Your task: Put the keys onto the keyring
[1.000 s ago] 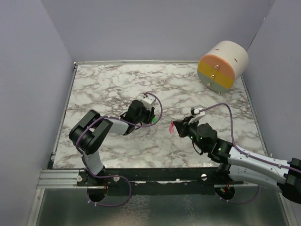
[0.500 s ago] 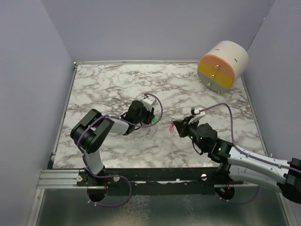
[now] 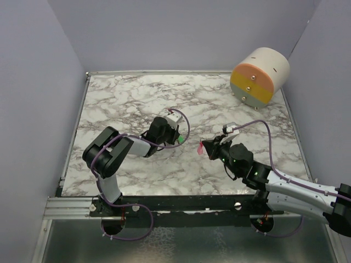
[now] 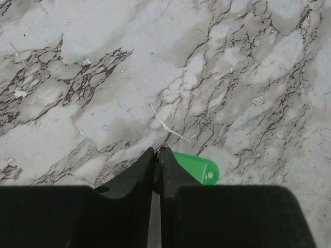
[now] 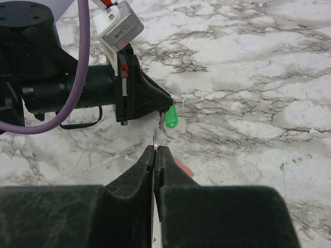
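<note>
The tabletop (image 3: 137,93) is white marble, veined in dark grey and brown. The green key (image 4: 199,169) is a bright, plain green. The pink-red key (image 3: 201,148) sits by a thin silvery keyring (image 5: 154,138). The left gripper (image 4: 158,151) and right gripper (image 5: 155,150) both have black jaws. A purple cable (image 5: 77,62) loops past a light grey wrist box (image 5: 121,23). The drum (image 3: 269,63) is cream, its face banded orange, yellow and grey-green. The walls (image 3: 33,82) are pale lavender.

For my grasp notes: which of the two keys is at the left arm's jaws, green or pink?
The green key, at the tips of the left jaws; the pink key is at the right jaws.
</note>
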### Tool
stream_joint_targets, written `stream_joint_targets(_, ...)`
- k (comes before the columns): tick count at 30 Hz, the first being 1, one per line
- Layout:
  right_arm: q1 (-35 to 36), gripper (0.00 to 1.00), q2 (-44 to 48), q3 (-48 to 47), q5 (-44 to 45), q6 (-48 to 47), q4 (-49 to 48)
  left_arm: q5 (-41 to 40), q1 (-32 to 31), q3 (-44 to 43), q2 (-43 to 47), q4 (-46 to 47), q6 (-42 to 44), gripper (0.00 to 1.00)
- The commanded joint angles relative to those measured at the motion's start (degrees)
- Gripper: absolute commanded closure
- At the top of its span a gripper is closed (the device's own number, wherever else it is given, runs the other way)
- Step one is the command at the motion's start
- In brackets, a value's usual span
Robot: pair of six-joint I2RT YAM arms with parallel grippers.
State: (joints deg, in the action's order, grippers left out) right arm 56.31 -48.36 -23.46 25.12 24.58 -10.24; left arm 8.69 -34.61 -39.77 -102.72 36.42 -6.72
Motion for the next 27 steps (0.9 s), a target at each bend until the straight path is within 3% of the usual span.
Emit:
stream_joint_targets(1, 0.32, 0.99, -0.28, -0.88, 1.95, -0.58, -0.01, 1.45, 0.33, -1.18, -0.39, 1.22, 0.04, 0.9)
stream_joint_targets(6, 0.37, 0.99, -0.6, -0.86, 1.95, -0.52, -0.21, 1.72, 0.36, -0.91, 0.33, 1.26, 0.04, 1.0)
stream_joint_targets(14, 0.35, 0.99, -2.76, -2.2, 1.65, -0.77, 0.66, 4.52, 0.36, 0.92, 4.74, 1.54, 0.51, 1.0)
stream_joint_targets(27, 0.32, 0.99, -5.85, -5.64, -2.17, -2.16, 2.92, 17.0, 0.08, 8.39, 21.85, 1.63, 4.44, 1.0)
